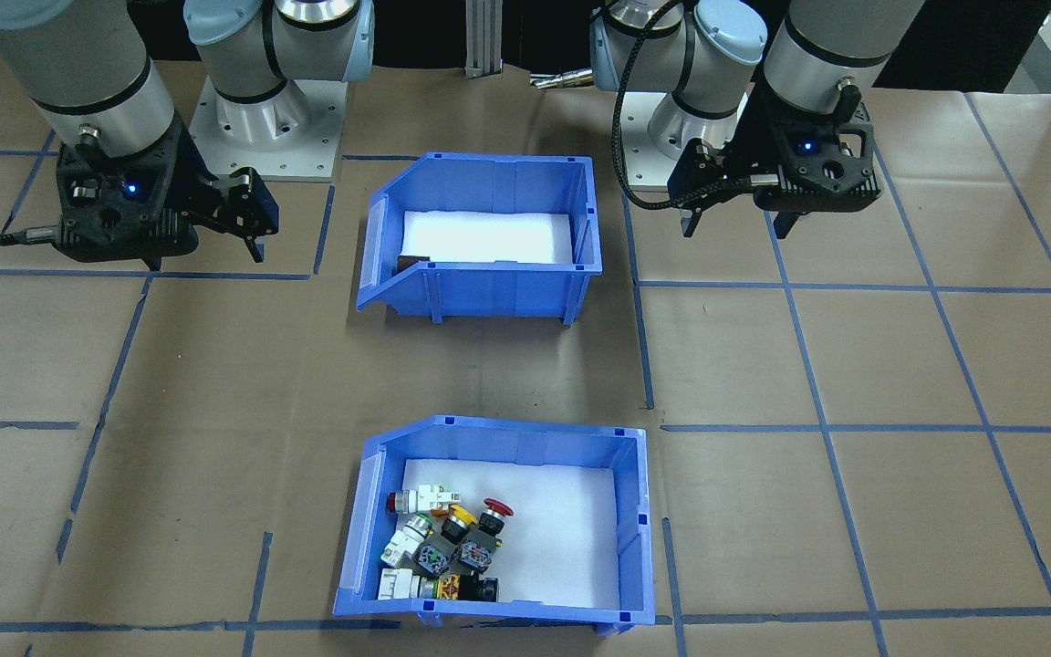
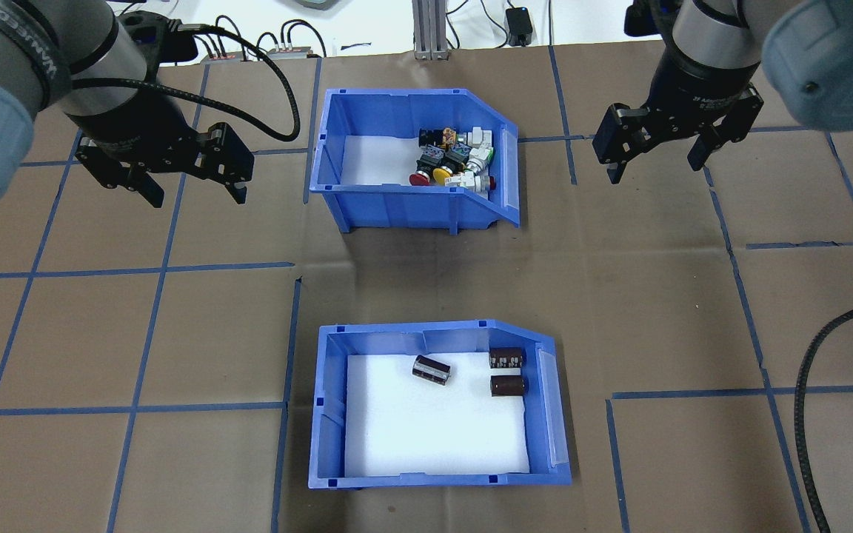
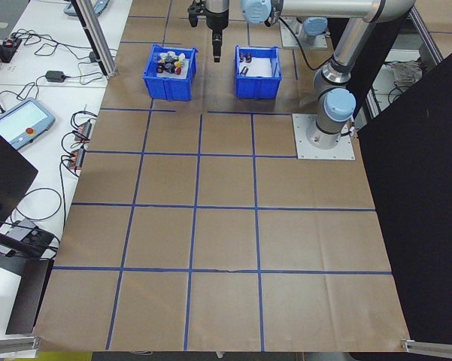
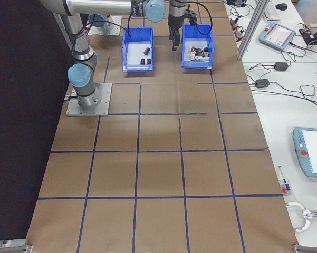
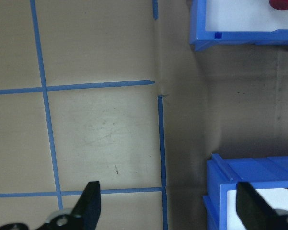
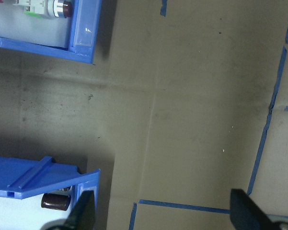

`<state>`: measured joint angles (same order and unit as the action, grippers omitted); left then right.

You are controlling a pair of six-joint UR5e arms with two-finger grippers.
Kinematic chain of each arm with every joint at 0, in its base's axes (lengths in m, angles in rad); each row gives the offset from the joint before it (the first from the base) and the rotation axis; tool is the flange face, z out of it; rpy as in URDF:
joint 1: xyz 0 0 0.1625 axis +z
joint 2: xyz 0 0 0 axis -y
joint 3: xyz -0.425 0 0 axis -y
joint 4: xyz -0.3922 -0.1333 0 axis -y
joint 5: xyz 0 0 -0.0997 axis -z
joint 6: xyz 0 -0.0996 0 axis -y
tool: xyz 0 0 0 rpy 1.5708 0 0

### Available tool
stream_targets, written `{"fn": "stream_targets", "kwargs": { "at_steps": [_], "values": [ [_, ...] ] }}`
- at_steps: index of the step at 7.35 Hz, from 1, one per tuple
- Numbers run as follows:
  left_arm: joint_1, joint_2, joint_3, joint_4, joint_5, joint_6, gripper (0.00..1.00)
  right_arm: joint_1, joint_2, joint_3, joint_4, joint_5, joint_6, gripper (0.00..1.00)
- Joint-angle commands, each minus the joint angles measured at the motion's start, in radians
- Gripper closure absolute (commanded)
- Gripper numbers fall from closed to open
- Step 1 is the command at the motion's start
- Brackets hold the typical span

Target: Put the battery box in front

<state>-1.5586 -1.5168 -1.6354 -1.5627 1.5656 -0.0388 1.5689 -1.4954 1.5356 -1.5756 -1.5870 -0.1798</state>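
Blue battery box (image 2: pixel 437 403), between open tools

Robotics lab. My two arms bolted to table (image 4: pixel 158 174) covered in brown paper with blue tape grid; teach pendants (image 4: pixel 312 158), cables, power adapters on white bench along frame's right edge.
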Motion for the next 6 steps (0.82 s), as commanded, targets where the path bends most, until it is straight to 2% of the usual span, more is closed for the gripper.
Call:
{"fn": "stream_targets", "kwargs": {
  "at_steps": [1,2,4,6],
  "values": [
    [-0.006,0.074,-0.087,-0.004,-0.004,-0.149,0.0,0.017,0.093,-0.101,0.002,0.001,-0.148,0.0],
    [-0.027,0.117,-0.148,0.0,0.001,-0.282,0.0,0.054,0.143,-0.153,-0.001,0.01,-0.209,0.0],
    [-0.104,0.251,-0.309,0.015,-0.002,-0.659,0.0,0.162,0.252,-0.244,-0.056,0.004,-0.399,0.0],
    [-0.206,0.364,-0.45,0.015,-0.006,-1.056,0.0,0.262,0.325,-0.285,-0.07,-0.001,-0.56,0.0]
  ]
}}
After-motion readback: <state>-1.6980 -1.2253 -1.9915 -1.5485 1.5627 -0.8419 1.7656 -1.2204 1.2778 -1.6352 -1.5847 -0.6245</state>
